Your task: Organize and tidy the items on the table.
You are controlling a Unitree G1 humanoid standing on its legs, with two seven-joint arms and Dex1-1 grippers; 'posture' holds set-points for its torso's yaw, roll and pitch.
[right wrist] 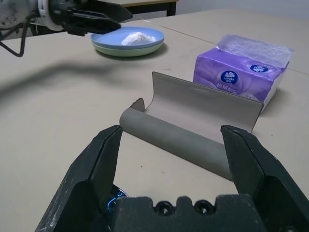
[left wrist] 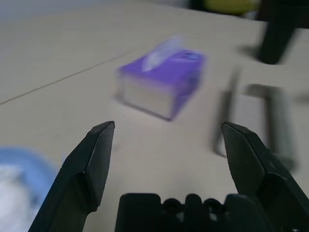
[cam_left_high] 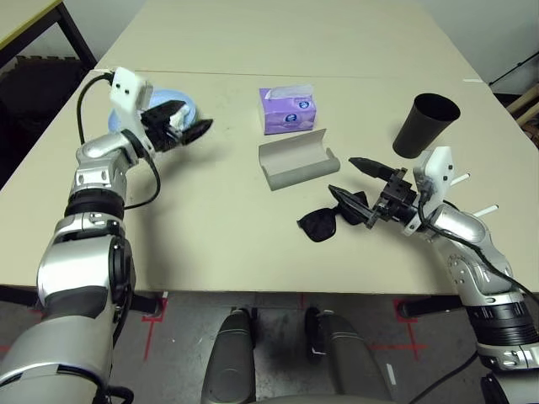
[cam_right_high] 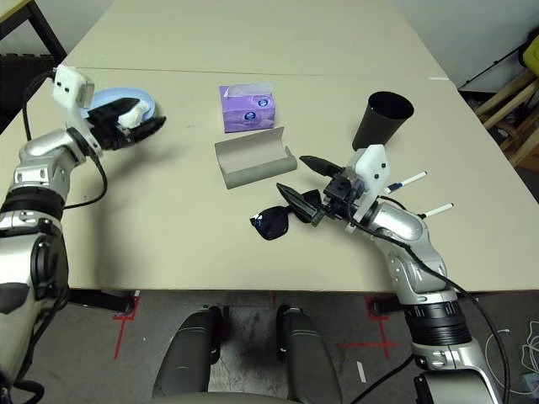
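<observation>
— Left gripper [cam_left_high: 187, 123] first: what is it doing?

— It hangs above the table [cam_left_high: 210, 244] with its jaws spread wide and nothing between them, just beside the stacked plates at the far left. The light blue plate [right wrist: 145, 34] sits on the pale green plate [right wrist: 126, 50], and the crumpled white tissue [right wrist: 135, 36] lies in the top one. That corner looks gathered, though the tissue probably still needs binning.

— And toward the middle?

— Taking the purple tissue box [cam_left_high: 287, 109] as the mark: the grey oblong glasses case [cam_left_high: 297, 160] lies open just in front of it, empty. The black sunglasses [cam_left_high: 324, 222] lie further toward the robot from the box, on the tabletop, not in the case.

— So that part is left?

— I judge so; the glasses need to go in and the lid to close.

— Right side?

— Right gripper [cam_left_high: 360, 188] is also wide open and empty, hovering at the sunglasses. The black tapered cup [cam_left_high: 425, 126] stands upright, right of the box.
</observation>
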